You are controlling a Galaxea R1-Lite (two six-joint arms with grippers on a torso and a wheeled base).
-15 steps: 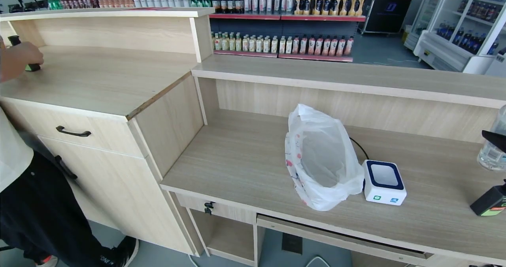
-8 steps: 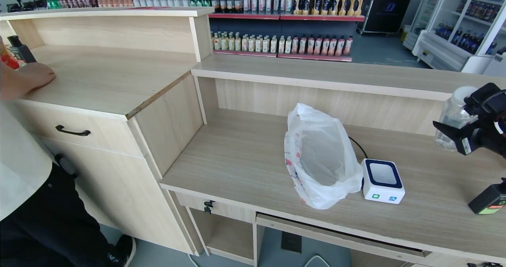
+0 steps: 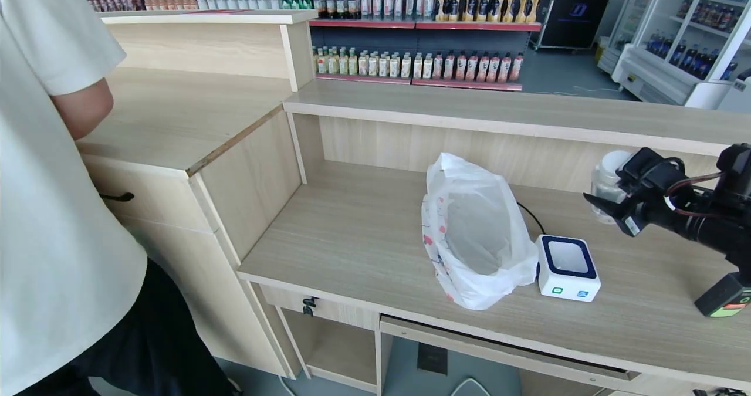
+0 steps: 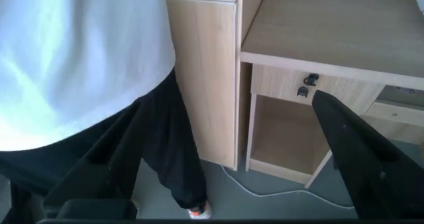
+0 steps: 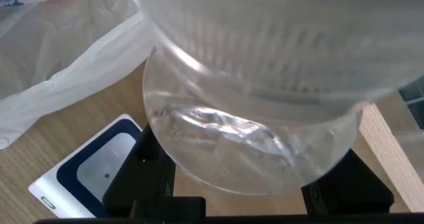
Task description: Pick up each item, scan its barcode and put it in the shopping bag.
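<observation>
My right gripper (image 3: 610, 203) is shut on a clear plastic bottle (image 3: 606, 180) and holds it above the counter, to the right of and beyond the scanner (image 3: 568, 267). In the right wrist view the bottle (image 5: 265, 85) bulges between the two black fingers (image 5: 151, 177), with the scanner (image 5: 93, 174) at lower left and the bag (image 5: 59, 58) at upper left. The white shopping bag (image 3: 475, 232) stands open just left of the scanner. My left gripper (image 4: 225, 164) hangs open and empty in front of the counter.
A black and green item (image 3: 724, 295) lies at the counter's right edge. The wooden counter (image 3: 352, 237) has a raised back ledge (image 3: 499, 111) and a taller cabinet (image 3: 193, 126) on the left. A black cable (image 3: 531, 217) runs behind the bag.
My right gripper has carried the bottle leftwards from the right edge to a spot near the scanner. The bag and scanner have stayed put.
</observation>
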